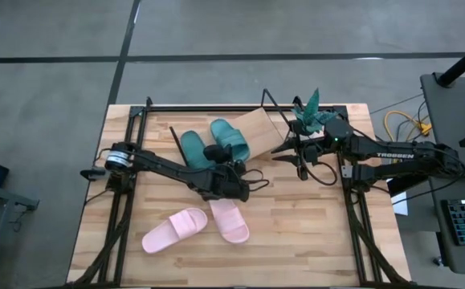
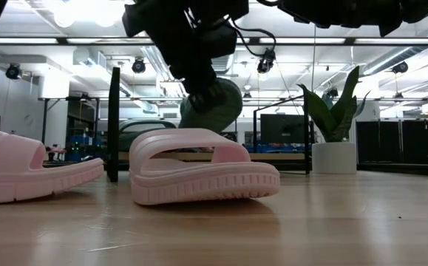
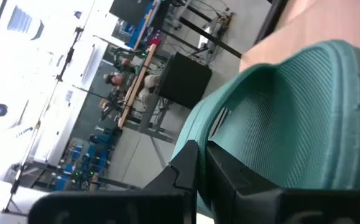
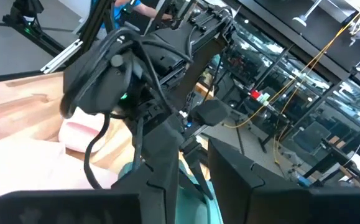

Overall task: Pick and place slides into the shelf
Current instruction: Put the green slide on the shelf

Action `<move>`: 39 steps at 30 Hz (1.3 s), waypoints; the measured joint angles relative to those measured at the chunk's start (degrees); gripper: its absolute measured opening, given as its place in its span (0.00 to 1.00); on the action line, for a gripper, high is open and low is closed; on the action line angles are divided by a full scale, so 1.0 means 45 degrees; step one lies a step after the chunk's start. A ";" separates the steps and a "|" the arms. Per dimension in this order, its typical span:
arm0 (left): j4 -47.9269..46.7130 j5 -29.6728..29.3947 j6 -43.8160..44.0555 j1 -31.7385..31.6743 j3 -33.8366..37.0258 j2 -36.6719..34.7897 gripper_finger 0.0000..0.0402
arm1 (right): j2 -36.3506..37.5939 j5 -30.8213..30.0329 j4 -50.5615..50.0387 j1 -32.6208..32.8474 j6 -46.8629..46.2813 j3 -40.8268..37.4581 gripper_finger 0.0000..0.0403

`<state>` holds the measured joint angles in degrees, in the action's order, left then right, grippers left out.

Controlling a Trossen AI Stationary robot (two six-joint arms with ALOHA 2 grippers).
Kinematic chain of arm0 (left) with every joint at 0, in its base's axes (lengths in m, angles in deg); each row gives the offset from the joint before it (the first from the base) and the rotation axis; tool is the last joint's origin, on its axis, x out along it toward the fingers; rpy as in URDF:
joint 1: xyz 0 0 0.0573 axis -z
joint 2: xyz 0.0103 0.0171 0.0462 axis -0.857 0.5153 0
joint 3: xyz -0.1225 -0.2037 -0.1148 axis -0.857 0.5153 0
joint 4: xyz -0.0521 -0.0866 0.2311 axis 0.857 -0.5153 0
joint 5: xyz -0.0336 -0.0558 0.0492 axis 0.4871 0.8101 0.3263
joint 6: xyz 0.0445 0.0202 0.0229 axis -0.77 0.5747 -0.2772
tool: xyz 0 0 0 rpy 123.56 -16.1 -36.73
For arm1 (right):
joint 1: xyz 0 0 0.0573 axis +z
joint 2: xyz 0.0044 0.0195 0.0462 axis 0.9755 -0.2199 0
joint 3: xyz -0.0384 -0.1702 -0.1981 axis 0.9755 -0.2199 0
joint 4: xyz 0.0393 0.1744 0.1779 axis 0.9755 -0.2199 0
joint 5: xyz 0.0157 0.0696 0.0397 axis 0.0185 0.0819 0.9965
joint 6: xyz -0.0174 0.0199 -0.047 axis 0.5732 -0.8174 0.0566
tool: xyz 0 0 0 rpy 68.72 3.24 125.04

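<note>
The shelf [image 1: 260, 127] stands at the table's far middle, a slanted light-wood board on a black wire frame. One dark green slide [image 1: 192, 148] lies at its left end. Beside it is a second green slide [image 1: 232, 138], with my left gripper [image 1: 214, 152] shut on it. In the low view this slide [image 2: 217, 103] shows tilted behind a pink slide [image 2: 202, 174]. Both pink slides [image 1: 176, 229] [image 1: 230, 219] lie soles down on the near table. My right gripper [image 1: 292, 159] hovers mostly shut by the shelf's right end, with nothing between its fingers. My left gripper pinches the green slide's rim [image 3: 189, 140] between its two shut fingers [image 3: 229, 177]. It comes from the table's left side, almost level. The slide is tilted over the shelf's left half. Whether it rests on the board, I cannot tell.
A potted plant [image 1: 312, 112] stands at the far right corner, behind the right arm. Cables loop under the right wrist [image 1: 320, 172]. The bare tabletop [image 1: 296, 233] stretches to the right of the pink slides.
</note>
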<state>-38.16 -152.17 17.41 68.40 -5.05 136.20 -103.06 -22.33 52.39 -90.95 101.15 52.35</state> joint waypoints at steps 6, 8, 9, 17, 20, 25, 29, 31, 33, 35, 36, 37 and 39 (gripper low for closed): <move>-0.0144 -0.0160 0.0777 0.0096 0.0005 0.0172 0.00 | 0.0000 -0.0002 -0.0005 0.0000 0.0000 0.0000 0.20; -0.0150 -0.0172 0.0792 0.0163 0.0005 0.0172 0.00 | 0.0000 0.0003 -0.0005 0.0000 0.0000 0.0000 0.20; -0.0150 -0.0179 0.0802 0.0213 0.0011 0.0170 0.00 | 0.0000 0.0001 -0.0010 0.0000 0.0000 -0.0003 0.20; -0.1491 0.0225 0.2083 0.0689 0.0032 0.0171 0.00 | 0.0000 0.0003 -0.0153 0.0000 0.0000 -0.0001 0.19; -0.2385 0.0596 0.3268 0.0654 0.0135 0.0167 0.00 | 0.0000 0.0000 -0.0240 0.0000 -0.0001 0.0000 0.20; -0.2750 0.1652 0.3760 0.0577 0.0214 0.0167 0.00 | 0.0000 0.0003 -0.0253 0.0000 0.0000 0.0000 0.19; -0.2758 0.2897 0.3719 0.0562 0.0223 0.0144 0.00 | 0.0000 0.0003 -0.0253 0.0000 0.0000 0.0000 0.18; -0.2745 0.3203 0.3514 0.0533 0.0223 0.0085 0.01 | 0.0000 0.0003 -0.0253 0.0000 0.0000 0.0000 0.19; -0.2724 0.3416 0.3434 0.0488 0.0223 0.0038 0.05 | 0.0000 0.0003 -0.0253 0.0000 0.0000 0.0000 0.19; -0.2700 0.3847 0.3352 0.0405 0.0223 -0.0005 0.10 | 0.0000 0.0003 -0.0253 0.0000 0.0000 0.0000 0.20; -0.2698 0.4129 0.3336 0.0339 0.0223 -0.0038 0.13 | 0.0000 0.0003 -0.0253 0.0000 0.0000 0.0000 0.21; -0.2690 0.4428 0.3331 0.0257 0.0223 -0.0094 0.16 | 0.0000 0.0003 -0.0253 0.0000 0.0000 0.0000 0.21; -0.2710 0.5076 0.3335 0.0074 0.0223 -0.0189 0.23 | 0.0000 0.0003 -0.0253 0.0000 0.0000 0.0000 0.21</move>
<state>-50.35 -129.32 32.42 68.73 -4.04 135.35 -103.06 -22.32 51.26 -90.95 101.15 52.35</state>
